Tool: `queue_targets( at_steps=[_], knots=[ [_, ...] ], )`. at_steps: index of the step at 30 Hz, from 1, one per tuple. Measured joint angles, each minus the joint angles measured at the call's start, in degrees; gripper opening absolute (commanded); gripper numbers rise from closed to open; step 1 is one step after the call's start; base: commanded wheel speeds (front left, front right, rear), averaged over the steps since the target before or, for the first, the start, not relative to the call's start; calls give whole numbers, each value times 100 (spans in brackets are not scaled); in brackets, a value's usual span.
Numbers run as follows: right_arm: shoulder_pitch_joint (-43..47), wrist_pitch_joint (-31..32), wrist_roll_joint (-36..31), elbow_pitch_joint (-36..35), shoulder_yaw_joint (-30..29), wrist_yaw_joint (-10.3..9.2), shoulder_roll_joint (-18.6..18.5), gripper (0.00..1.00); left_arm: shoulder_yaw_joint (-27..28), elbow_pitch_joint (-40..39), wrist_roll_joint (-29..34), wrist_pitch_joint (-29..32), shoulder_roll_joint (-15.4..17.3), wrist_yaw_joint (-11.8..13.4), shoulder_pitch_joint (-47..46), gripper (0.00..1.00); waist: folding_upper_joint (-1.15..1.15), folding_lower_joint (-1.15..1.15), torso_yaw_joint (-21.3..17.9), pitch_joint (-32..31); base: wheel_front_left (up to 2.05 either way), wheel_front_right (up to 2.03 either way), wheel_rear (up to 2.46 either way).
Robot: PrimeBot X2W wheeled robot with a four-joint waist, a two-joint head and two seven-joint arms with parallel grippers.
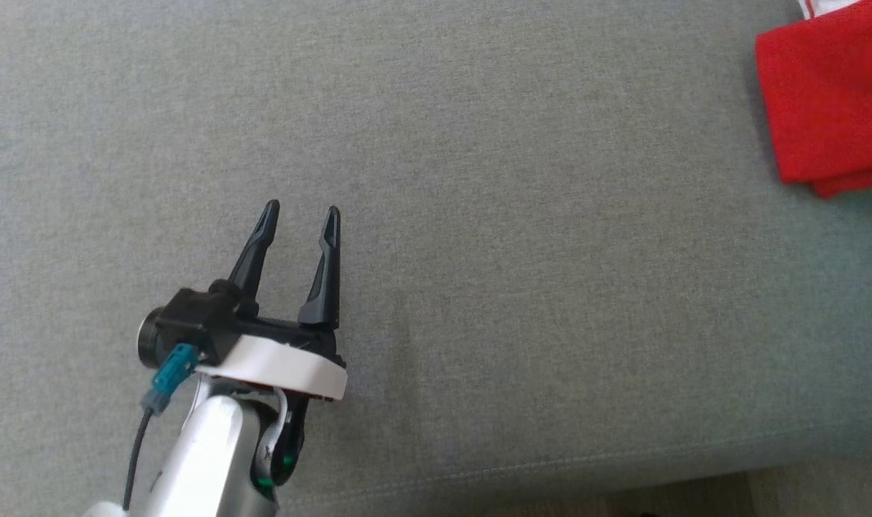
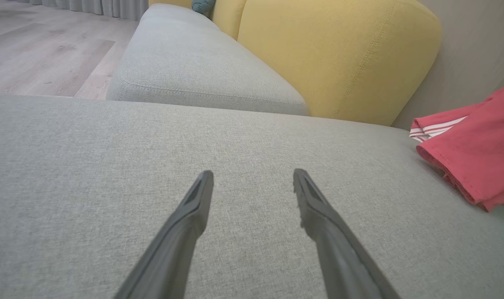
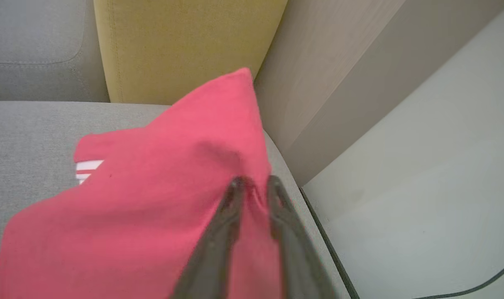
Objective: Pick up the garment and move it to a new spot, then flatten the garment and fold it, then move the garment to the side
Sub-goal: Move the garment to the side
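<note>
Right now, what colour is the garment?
The garment is red with white stripes; left wrist view shows it best.

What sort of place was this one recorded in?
Most likely a home living room: a grey sofa seat, a yellow back cushion behind it, and wood-look floor with curtains beyond.

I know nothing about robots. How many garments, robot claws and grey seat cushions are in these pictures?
garment: 1
grippers: 2 (left gripper, right gripper)
grey seat cushions: 2 (near cushion, far cushion)
Total: 5
</note>
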Motion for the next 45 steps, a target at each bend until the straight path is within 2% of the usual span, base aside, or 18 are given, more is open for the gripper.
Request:
queue_targets(
  at_steps=[8, 15, 22, 30, 34, 39, 45],
  knots=[
    [2, -77, -391, 29, -185, 0, 202, 100, 9, 21, 1, 0, -1, -1, 0, 100, 0, 0, -36, -10, 0, 0, 0],
    [34, -253, -315, -111, -131, 0, 394, 100, 16, 99, 10, 0, -3, -9, 1, 100, 0, 0, -86, -143, 0, 0, 0],
    [399, -869, -33, -390, 200, 0, 681, 100, 164, 131, 5, 0, -16, 10, 18, 100, 0, 0, -67, -512, 0, 0, 0],
    [1073, -1516, 441, -790, 541, 0, 1177, 100, 311, 250, -158, -1, -30, 111, 298, 100, 0, 0, 52, -1093, 0, 0, 0],
    [1590, -2022, 636, -1034, 682, 0, 1624, 100, 445, 310, -279, 0, -33, 275, 500, 100, 0, -1, 175, -1424, 0, 0, 0],
    [2317, -2587, 866, -1180, 955, 0, 2012, 100, 556, 300, -397, 0, -35, 410, 664, 100, 0, -1, 393, -1743, 0, 0, 0],
    [3084, -3136, 1248, -1257, 1368, 0, 2130, 100, 560, 425, -501, -1, -34, 506, 896, 100, 0, -1, 637, -1996, 0, 0, 0]
  ],
)
